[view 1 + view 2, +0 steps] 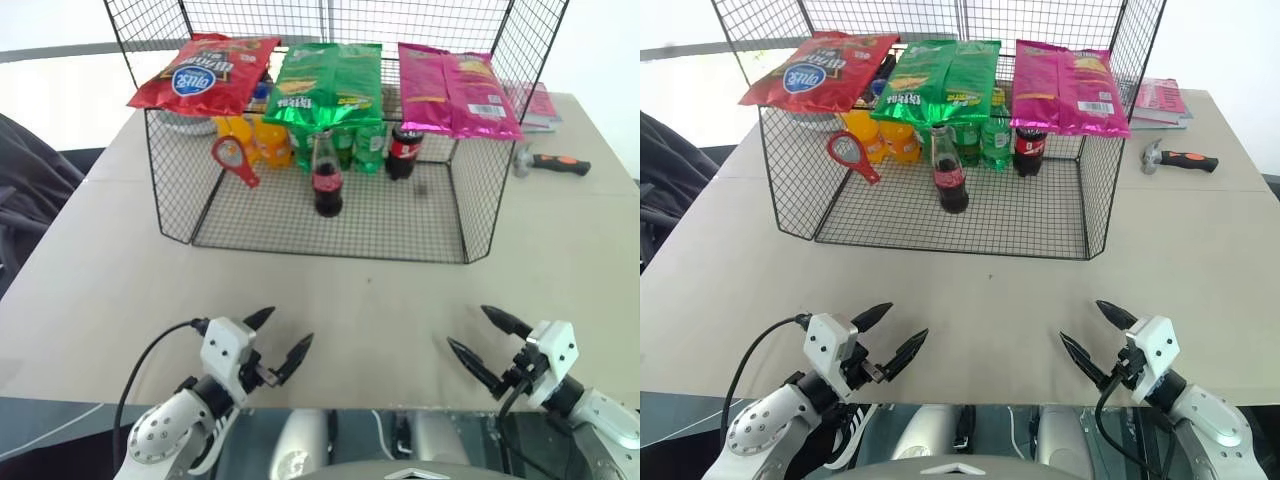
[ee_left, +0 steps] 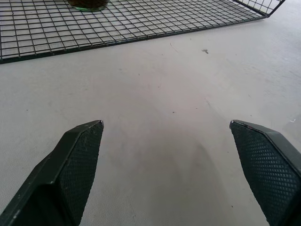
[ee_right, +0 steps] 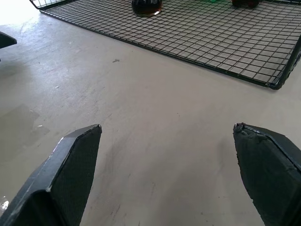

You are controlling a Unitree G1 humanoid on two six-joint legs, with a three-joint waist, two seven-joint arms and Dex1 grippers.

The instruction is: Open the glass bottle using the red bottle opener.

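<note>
My two grippers hover low over a pale table, fingers spread, grasping nothing.

My left gripper (image 1: 278,339) sits at 7 o'clock, my right gripper (image 1: 482,345) at 5 o'clock. Towards 12 o'clock stands a wire basket (image 1: 330,238): the glass bottle (image 1: 327,176) is upright near its front, the red bottle opener (image 1: 235,160) leans at its left wall, plastic bottles (image 1: 262,141) behind, snack bags (image 1: 330,82) on top.

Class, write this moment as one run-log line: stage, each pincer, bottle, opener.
stage: before reach | left pincer: open, empty | right pincer: open, empty | bottle: upright in cage, capped | opener: leaning in cage, left of bottle
</note>
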